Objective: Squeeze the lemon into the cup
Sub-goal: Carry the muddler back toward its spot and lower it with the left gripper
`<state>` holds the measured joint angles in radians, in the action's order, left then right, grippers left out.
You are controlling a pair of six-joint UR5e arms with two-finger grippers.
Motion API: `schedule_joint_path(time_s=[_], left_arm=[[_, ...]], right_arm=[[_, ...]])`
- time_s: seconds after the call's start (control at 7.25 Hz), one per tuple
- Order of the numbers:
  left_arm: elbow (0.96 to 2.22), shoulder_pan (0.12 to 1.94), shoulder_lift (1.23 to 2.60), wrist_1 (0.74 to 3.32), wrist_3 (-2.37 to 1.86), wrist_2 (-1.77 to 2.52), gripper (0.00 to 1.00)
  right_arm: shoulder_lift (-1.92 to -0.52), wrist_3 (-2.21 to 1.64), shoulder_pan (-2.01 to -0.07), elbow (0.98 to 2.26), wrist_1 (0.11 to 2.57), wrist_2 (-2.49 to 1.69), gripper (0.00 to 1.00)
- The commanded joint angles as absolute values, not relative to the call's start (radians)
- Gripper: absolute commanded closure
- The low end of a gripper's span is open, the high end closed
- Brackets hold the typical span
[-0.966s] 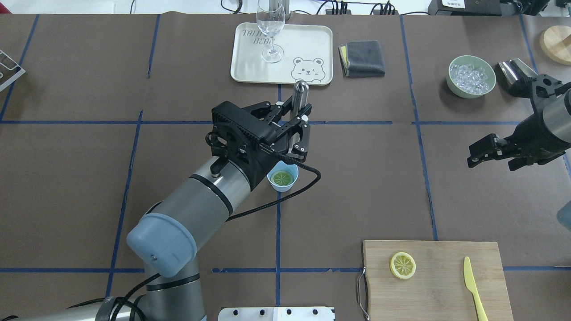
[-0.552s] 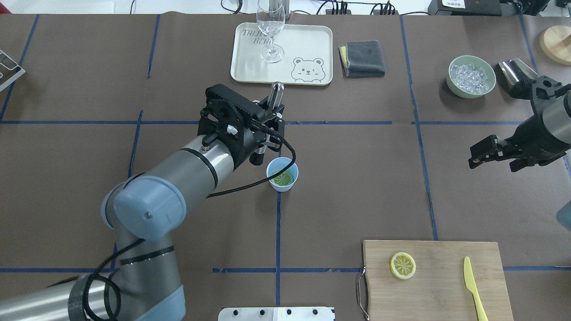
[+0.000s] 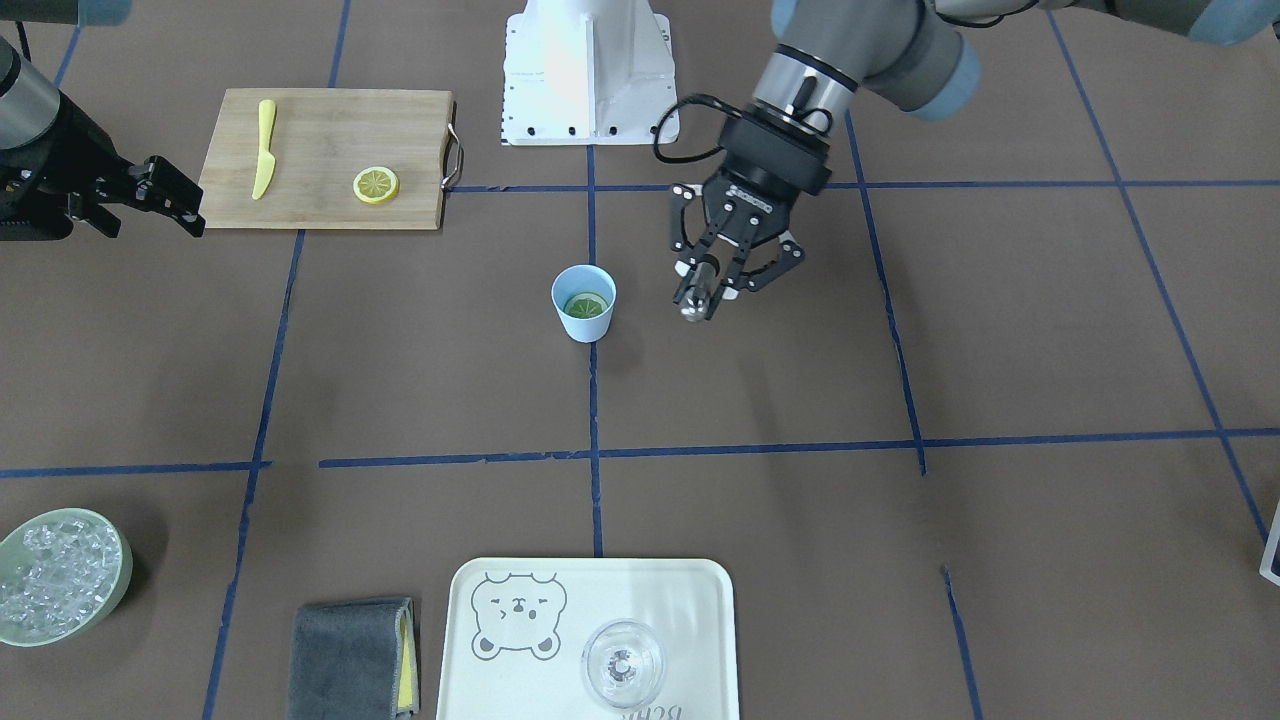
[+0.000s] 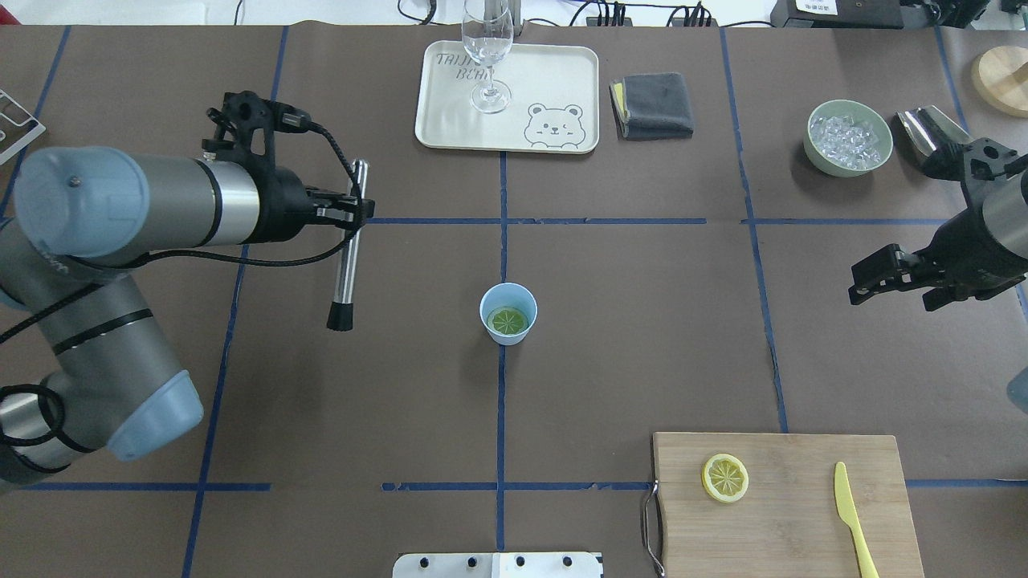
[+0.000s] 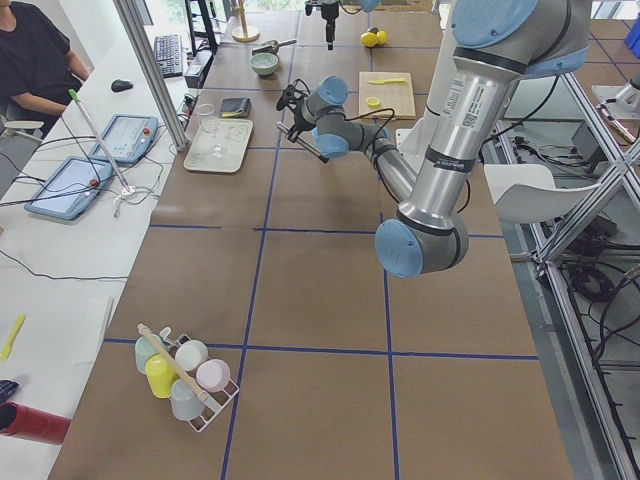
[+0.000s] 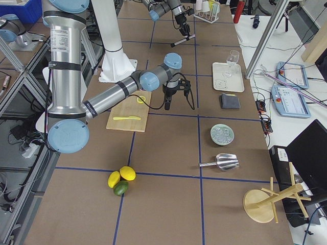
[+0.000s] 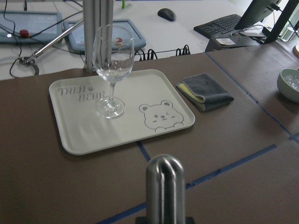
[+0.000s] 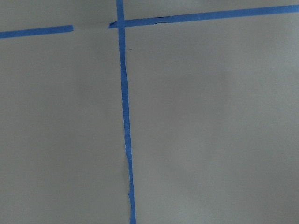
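Lemon: the lemon slice lay flat at the bottom of the cup, with its spoke pattern facing up.
Cup: the light-blue cup stood upright on the desk, directly on a blue tape line.
Left arm: the left gripper was on the robot's left side of the cup and apart from it. It was clamped on a steel rod.
Rod: the steel rod had a black end, which in the overhead view pointed toward the robot's side. It did not touch the cup.
Right arm: the right gripper was far to the right of the cup, above bare desk. Its fingers were spread, with nothing between them.
Board: a wooden board lay nearer to the robot than the cup, to the cup's right. It carried a second slice and a yellow knife, the knife farther from the cup.
Tray: a pale tray with a bear drawing lay beyond the cup, and a clear wine glass stood upright on it.
Cloth: a folded grey cloth lay beyond the cup, slightly to the right.
Bowl: a pale green bowl of ice stood beyond the cup and far to its right.
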<state>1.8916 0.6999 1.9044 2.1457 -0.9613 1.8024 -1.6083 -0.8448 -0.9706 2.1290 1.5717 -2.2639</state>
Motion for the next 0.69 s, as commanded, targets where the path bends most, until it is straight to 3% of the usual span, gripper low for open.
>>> schedule_joint_path(time_s=[0.0, 0.41, 0.55], left_arm=[[1.927, 0.835, 1.839, 1.849, -0.986, 1.984, 1.00], [1.875, 0.876, 1.717, 1.695, -0.757, 1.993, 1.00], [1.796, 0.879, 1.689, 1.710, -0.718, 2.056, 1.00]], right_arm=[[-1.624, -0.822, -0.986, 2.129, 1.571, -2.263, 0.00], [-1.673, -0.726, -1.025, 2.128, 1.572, -2.261, 0.00], [-1.675, -0.726, -1.025, 2.126, 1.572, -2.261, 0.00]])
